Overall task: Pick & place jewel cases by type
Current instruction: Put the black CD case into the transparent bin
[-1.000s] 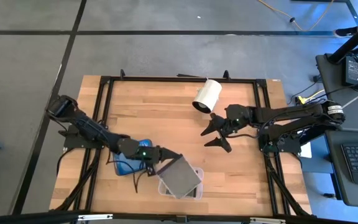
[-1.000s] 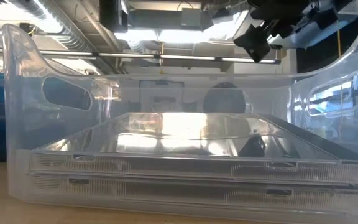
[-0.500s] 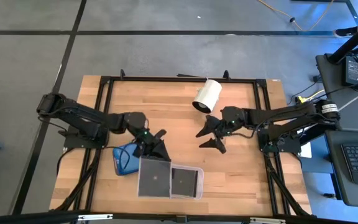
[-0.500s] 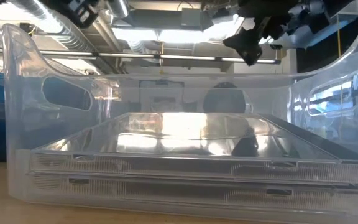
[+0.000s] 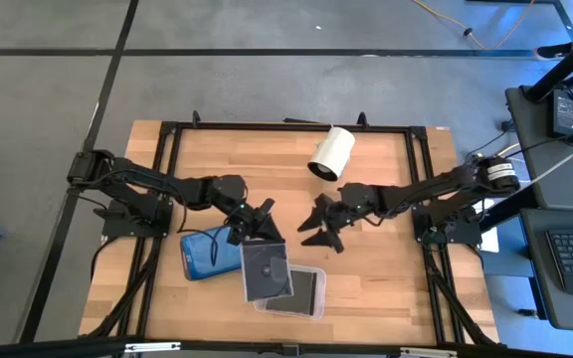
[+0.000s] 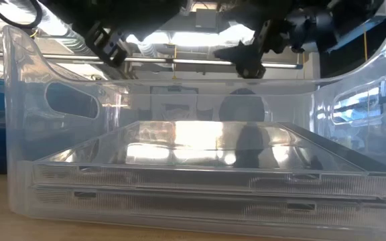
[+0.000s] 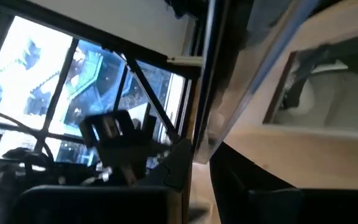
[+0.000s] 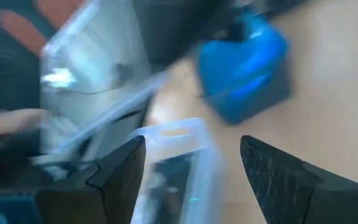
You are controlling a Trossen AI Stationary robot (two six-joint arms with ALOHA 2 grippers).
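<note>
A dark grey jewel case (image 5: 267, 270) hangs over the left end of the clear tray (image 5: 311, 298) near the table's front edge, with my left gripper (image 5: 256, 227) shut on it. In the low view the tray (image 6: 19, 134) holds two flat jewel cases (image 6: 200, 181), one stacked on the other. Left of the tray lies a blue flat thing (image 5: 207, 254); whether it is a case or a container I cannot tell. My right gripper (image 5: 309, 224) stands open at mid-table, right of the left gripper, with nothing between its fingers (image 8: 123, 168). My left gripper pinches the dark jewel case at its far edge (image 5: 255, 243) between the two fingers. The fingers come from the table's far left, slanting slightly down. The case reaches from them toward the near edge, above the tray; whether its near part touches the tray I cannot tell.
A white cylinder (image 5: 331, 152) lies on its side at the table's far middle. A black frame (image 5: 286, 126) runs around the wooden top. Bare wood lies on the table's right half and along the far left.
My left gripper has drawn back from over the tray toward the table's far edge and rolled; the dark case has swung about with it, from slanting over the tray to its left end. My right gripper has gone down and toward the table's left, still open.
</note>
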